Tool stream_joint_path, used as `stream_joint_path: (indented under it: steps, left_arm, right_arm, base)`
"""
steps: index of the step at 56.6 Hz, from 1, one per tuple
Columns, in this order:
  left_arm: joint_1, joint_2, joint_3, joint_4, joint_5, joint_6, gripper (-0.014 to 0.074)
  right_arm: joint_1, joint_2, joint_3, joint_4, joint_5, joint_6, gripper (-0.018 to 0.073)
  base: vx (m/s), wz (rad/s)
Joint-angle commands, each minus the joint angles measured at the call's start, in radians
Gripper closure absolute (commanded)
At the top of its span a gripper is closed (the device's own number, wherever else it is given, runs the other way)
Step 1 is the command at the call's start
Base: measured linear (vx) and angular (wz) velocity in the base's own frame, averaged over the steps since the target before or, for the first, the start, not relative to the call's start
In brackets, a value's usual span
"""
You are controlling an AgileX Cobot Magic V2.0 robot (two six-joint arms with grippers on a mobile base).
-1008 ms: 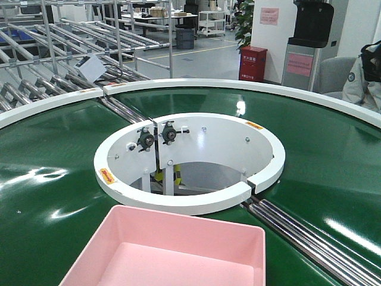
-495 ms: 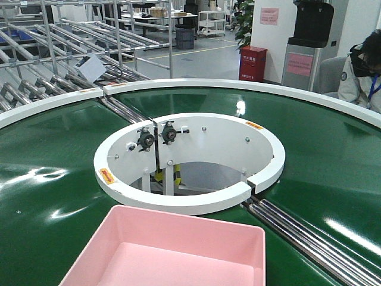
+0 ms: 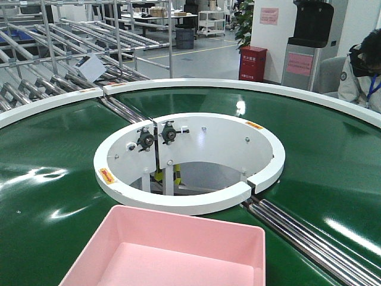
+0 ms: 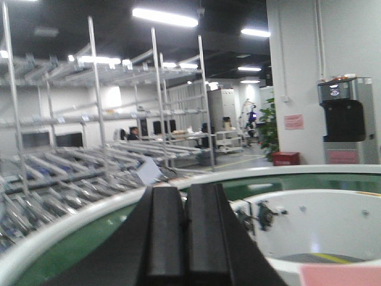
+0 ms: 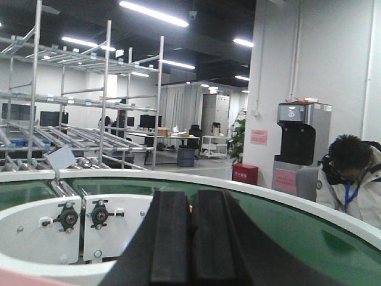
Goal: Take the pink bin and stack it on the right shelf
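Only the front view looks inside the pink bin (image 3: 184, 229).

The person (image 3: 363, 68) at the right edge seems to have turned, blue lanyard now showing.

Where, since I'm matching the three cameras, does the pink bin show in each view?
Front view: pink bin at bottom centre, just below the white inner ring.
Left wrist: pink bin is a sliver in the bottom right corner, under the ring.
Right wrist: pink bin is a faint strip at the bottom left edge, under the ring.
Shared landmark: that ring.
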Motion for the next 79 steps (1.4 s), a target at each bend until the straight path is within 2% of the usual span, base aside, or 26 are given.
stream_joint_path:
  steps: [1, 6, 15, 24, 30, 36, 41, 47, 52, 57, 62, 70, 75, 79]
  left_arm:
    - [0.0, 0.121, -0.148, 0.011, 0.042, 0.078, 0.0604]
    - [0.0, 0.235, -0.215, 0.011, 0.072, 0.1, 0.0604]
    - [0.0, 0.418, -0.228, 0.008, 0.059, 0.089, 0.0591]
    - [0.0, 0.541, -0.228, 0.008, 0.039, 0.089, 0.0518]
    - [0.0, 0.599, -0.228, 0.008, 0.038, 0.089, 0.0407]
    - [-0.001, 0.648, -0.228, 0.003, 0.039, 0.089, 0.0253]
    - [-0.004, 0.674, -0.228, 0.001, 0.037, 0.088, 0.0159]
    - [-0.004, 0.703, -0.228, -0.001, 0.013, 0.059, 0.0129]
    - [-0.004, 0.741, -0.246, 0.0, 0.009, 0.038, 0.0131]
    - [-0.004, 0.812, -0.307, 0.001, 0.092, 0.04, 0.0131]
    - [-0.004, 0.899, -0.417, 0.001, 0.216, 0.04, 0.0131]
    - [-0.005, 1.08, -0.635, -0.028, 0.405, 0.051, 0.0131]
    - [-0.005, 1.185, -0.753, -0.127, 0.489, 0.154, 0.0131]
    - [-0.005, 1.254, -0.839, -0.261, 0.55, 0.307, 0.0131]
  right_arm:
    - [-0.003, 0.113, -0.141, 0.0, 0.049, 0.01, 0.0571]
    - [-0.003, 0.219, -0.216, 0.0, 0.119, 0.01, 0.0571]
    - [-0.003, 0.376, -0.229, -0.003, 0.126, 0.005, 0.0568]
    - [-0.003, 0.51, -0.229, -0.002, 0.127, 0.006, 0.0541]
    - [-0.003, 0.577, -0.229, 0.015, 0.128, 0.006, 0.0465]
    - [-0.003, 0.626, -0.229, 0.028, 0.132, 0.006, 0.0337]
    - [-0.003, 0.665, -0.229, 0.026, 0.118, 0.002, 0.0221]
    - [-0.003, 0.715, -0.227, 0.037, 0.118, 0.002, 0.0128]
    - [-0.003, 0.761, -0.231, 0.109, 0.116, 0.034, 0.0097]
    - [-0.003, 0.812, -0.269, 0.166, 0.164, 0.036, 0.01]
    - [0.005, 0.883, -0.365, 0.202, 0.272, 0.027, 0.01]
    - [0.127, 1.039, -0.537, 0.232, 0.433, -0.069, 0.01]
    - [0.202, 1.148, -0.635, 0.253, 0.526, -0.068, 0.01]
    - [0.247, 1.239, -0.707, 0.263, 0.575, -0.047, 0.01]
  base:
    - [0.0, 0.0]
    - [0.0, 0.0]
    - [0.0, 0.0]
    - [0.0, 0.0]
    - [0.0, 0.0]
    - [0.0, 0.0]
    - [0.0, 0.0]
    - [0.0, 0.0]
    - [0.0, 0.0]
    - [0.0, 0.0]
    - [0.0, 0.0]
    - [0.0, 0.0]
    - [0.0, 0.0]
    - [0.0, 0.0]
